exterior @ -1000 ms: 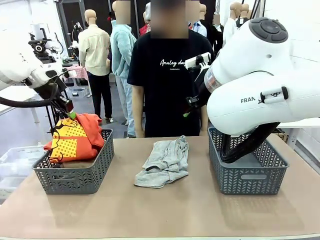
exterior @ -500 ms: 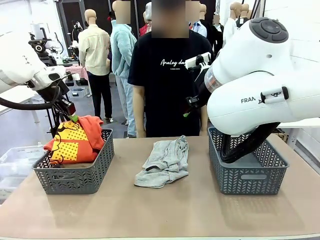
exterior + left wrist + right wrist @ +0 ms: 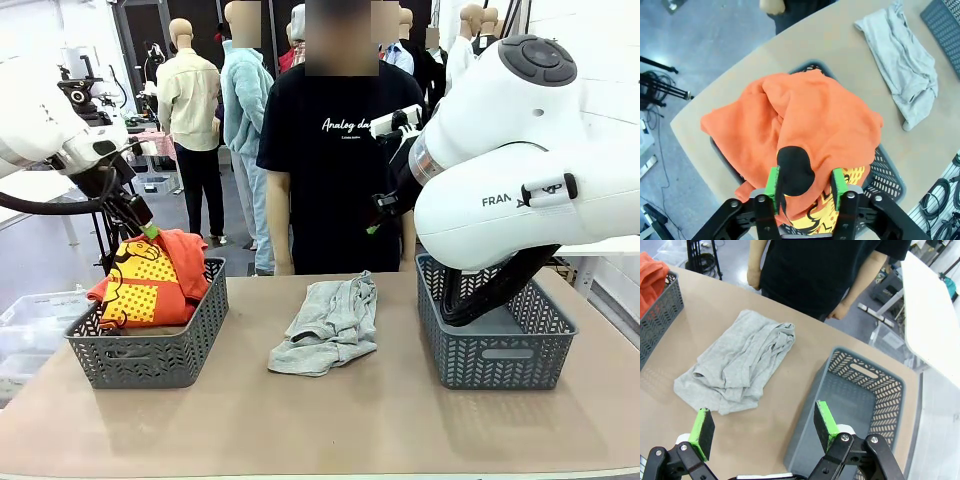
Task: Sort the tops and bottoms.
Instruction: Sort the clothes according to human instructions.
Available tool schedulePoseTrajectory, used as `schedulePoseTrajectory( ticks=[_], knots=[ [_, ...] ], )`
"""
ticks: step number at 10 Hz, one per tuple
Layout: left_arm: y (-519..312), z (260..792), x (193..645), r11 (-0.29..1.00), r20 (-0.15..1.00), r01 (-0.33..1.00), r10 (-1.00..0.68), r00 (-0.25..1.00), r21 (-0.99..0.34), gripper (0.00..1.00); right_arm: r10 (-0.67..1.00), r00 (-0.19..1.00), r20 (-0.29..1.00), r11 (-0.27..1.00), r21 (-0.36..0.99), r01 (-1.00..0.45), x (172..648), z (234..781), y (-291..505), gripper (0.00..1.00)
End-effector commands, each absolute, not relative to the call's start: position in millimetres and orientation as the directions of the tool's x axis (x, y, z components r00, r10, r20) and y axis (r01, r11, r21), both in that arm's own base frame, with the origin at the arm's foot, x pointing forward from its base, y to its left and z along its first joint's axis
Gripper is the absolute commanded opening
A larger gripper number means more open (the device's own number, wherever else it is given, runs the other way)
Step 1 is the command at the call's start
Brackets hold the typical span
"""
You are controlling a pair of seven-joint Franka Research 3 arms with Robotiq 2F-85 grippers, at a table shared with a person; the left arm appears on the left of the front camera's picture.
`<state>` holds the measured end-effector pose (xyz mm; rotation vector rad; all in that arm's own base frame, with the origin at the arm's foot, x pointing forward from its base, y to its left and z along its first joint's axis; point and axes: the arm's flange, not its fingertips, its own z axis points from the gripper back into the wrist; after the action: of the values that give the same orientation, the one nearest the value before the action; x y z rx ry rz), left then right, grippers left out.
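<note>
The light grey crumpled cloth garment lies in the middle of the tabletop. It looks light, soft and limp, so I would pinch a raised fold near its centre. The right tool hangs above it, wide open and empty. The left tool stands half parted over the orange-red printed garment in the grey plastic lattice basket on the left, and seems not to grip it.
</note>
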<state>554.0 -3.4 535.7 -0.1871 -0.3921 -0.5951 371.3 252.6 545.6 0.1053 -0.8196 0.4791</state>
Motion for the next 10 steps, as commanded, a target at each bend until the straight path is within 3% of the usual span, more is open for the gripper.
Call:
schedulePoseTrajectory(
  ticks=[1, 6, 8, 9, 10],
  knots=[
    [-0.7, 548.3, 550.7, 0.821, 0.419, 0.570, -0.502, 0.757, -0.045, 1.00, 0.369, 0.576, 0.730, 0.885, -0.088, -0.456, 371.1, 542.7, 251.8, 1.00],
    [6.9, 588.8, 545.4, 0.836, 0.476, 0.549, -0.474, 0.740, -0.021, 1.00, 0.369, 0.576, 0.730, 0.885, -0.088, -0.456, 371.1, 542.7, 251.8, 1.00],
    [6.6, 606.2, 556.1, 0.802, 0.348, 0.594, -0.539, 0.767, -0.064, 1.00, 0.369, 0.576, 0.730, 0.885, -0.088, -0.456, 371.1, 542.7, 251.8, 1.00],
    [4.3, 589.9, 544.4, 0.822, 0.476, 0.570, -0.496, 0.727, -0.014, 1.00, 0.369, 0.576, 0.730, 0.885, -0.088, -0.456, 371.1, 542.7, 251.8, 1.00],
    [4.3, 589.9, 544.4, 0.822, 0.476, 0.570, -0.496, 0.727, -0.014, 1.00, 0.369, 0.576, 0.730, 0.885, -0.088, -0.456, 371.1, 542.7, 251.8, 1.00]
  ],
)
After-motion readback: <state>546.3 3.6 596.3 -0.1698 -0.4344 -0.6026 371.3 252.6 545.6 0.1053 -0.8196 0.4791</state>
